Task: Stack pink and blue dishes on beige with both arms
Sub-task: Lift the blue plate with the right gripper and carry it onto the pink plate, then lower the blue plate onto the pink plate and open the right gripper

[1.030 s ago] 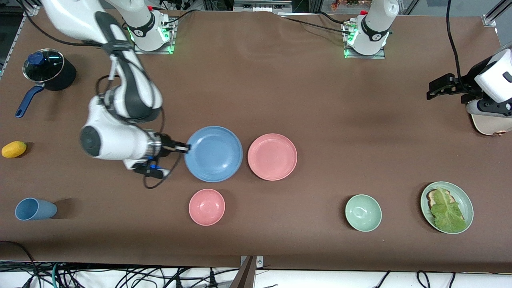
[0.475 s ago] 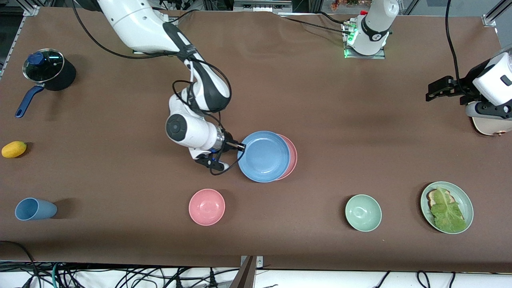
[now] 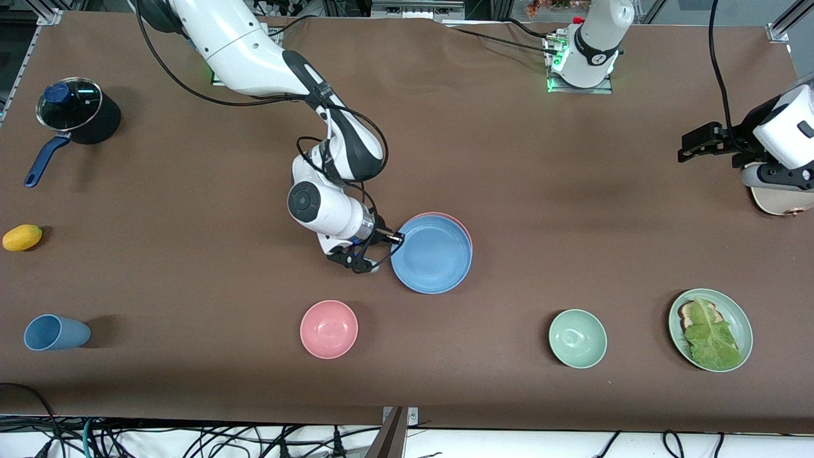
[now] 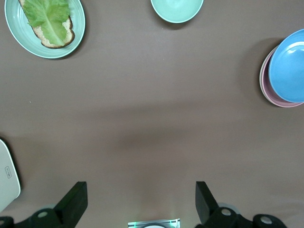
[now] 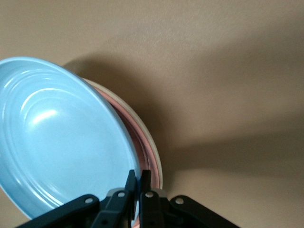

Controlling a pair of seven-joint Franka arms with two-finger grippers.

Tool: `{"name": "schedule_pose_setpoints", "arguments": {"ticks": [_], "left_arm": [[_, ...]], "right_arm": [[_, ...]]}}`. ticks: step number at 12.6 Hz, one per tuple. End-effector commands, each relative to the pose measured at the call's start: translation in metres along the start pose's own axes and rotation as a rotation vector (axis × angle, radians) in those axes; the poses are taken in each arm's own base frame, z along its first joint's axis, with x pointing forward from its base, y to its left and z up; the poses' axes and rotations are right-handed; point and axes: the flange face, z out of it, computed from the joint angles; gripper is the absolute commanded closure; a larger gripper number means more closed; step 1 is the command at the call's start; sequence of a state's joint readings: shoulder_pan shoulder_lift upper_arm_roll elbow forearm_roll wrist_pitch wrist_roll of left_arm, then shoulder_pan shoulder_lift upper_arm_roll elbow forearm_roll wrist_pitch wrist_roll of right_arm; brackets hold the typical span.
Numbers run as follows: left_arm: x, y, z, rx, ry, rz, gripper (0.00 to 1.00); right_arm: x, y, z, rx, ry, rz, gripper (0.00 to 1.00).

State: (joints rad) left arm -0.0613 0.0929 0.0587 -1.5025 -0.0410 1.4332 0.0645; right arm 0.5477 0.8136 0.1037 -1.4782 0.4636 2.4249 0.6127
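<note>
A plate [image 3: 432, 254] sat over a second plate [image 3: 459, 224] near mid-table, its rim clamped in the right gripper [image 3: 399, 238] on the side toward the right arm's end. Two bowls [image 3: 329, 329] [image 3: 577, 338] lay nearer the front camera. The left gripper [image 3: 690, 146] hung, jaws apart, over the left arm's end, above a board [image 3: 779, 202], with a plate of bread and lettuce [image 3: 710, 329] nearer the camera.

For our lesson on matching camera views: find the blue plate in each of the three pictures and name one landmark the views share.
Front view: the blue plate sits mid-table over the pink plate, its rim pinched by the right gripper.
Left wrist view: the blue plate shows at the picture's edge, cut off.
Right wrist view: the blue plate fills much of the frame, tilted.
Shared landmark: the pink plate's rim peeking out under the blue one.
</note>
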Motion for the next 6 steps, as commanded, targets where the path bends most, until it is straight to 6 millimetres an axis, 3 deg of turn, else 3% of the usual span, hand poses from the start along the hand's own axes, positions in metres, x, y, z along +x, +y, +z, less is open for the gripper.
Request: {"name": "schedule_pose_setpoints", "arguments": {"ticks": [1, 6], "left_arm": [[0.0001, -0.0029, -0.0012, -0.010, 0.011, 0.014, 0.00], [-0.0001, -0.0046, -0.0012, -0.010, 0.010, 0.013, 0.00]], "right_arm": [[-0.0046, -0.0114, 0.0051, 0.023, -0.001, -0.011, 1.00], [-0.0137, -0.0162, 0.0044, 0.011, -0.016, -0.024, 1.00]]}}
